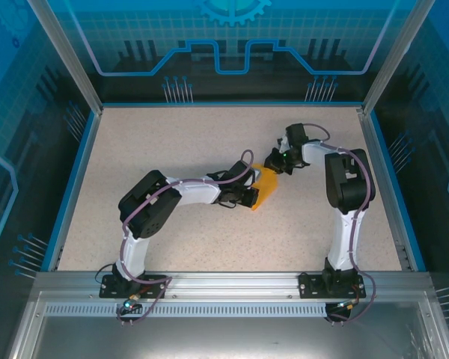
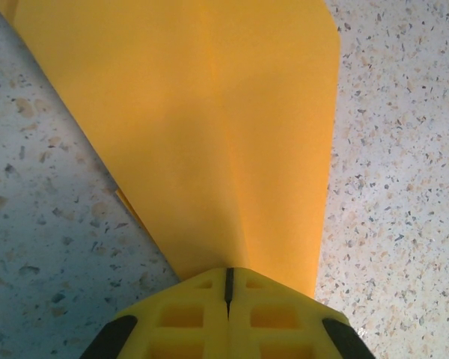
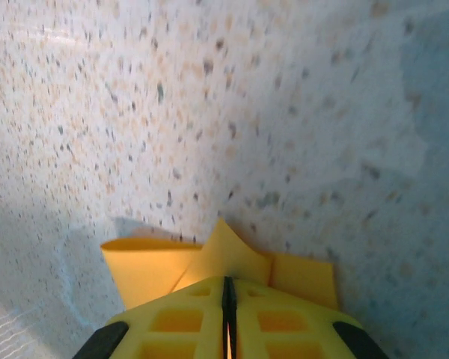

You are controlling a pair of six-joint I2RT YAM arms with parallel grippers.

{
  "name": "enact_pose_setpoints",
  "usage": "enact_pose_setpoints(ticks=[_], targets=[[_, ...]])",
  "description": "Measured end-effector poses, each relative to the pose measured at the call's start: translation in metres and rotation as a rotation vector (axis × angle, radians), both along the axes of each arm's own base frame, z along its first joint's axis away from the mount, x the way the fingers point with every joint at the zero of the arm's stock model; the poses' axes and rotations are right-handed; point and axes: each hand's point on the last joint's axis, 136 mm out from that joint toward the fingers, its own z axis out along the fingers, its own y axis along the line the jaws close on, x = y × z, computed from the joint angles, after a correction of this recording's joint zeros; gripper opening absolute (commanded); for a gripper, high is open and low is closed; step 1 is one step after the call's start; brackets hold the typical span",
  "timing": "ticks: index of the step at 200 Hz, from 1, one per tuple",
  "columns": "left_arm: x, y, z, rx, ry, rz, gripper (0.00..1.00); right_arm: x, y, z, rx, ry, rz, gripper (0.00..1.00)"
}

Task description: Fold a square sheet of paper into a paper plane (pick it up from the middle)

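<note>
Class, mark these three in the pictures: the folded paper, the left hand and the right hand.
folded paper [image 2: 209,134], left wrist view, middle of its flat face.
left hand [image 2: 228,278], left wrist view, seam between its closed fingertips.
right hand [image 3: 226,284], right wrist view, seam between its nearly closed fingertips.

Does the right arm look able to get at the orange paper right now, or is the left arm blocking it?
Most likely yes: the right fingers are at a folded edge of the orange paper, while the left fingers pinch its other end, leaving that side free.
</note>
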Motion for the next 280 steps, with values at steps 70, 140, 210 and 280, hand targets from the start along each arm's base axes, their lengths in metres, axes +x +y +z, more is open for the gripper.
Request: enact_pose_setpoints(ticks=[70,140,210,280], targets=[[-0.001,0.001,0.000,0.001,-0.004,-0.005,0.05,0.013,-0.004,0.000,0.003,0.017,-0.013,0.12],[-0.002,0.002,0.001,0.007,0.001,-0.006,0.05,0.043,-0.036,0.008,-0.010,-0.052,-0.084,0.12],[-0.003,0.002,0.002,0.024,0.020,-0.007,0.06,-0.031,0.005,0.054,0.099,-0.110,0.025,0.13],[-0.003,0.001,0.002,0.026,0.013,-0.023,0.06,-0.085,0.051,0.013,0.181,0.015,0.096,0.11]])
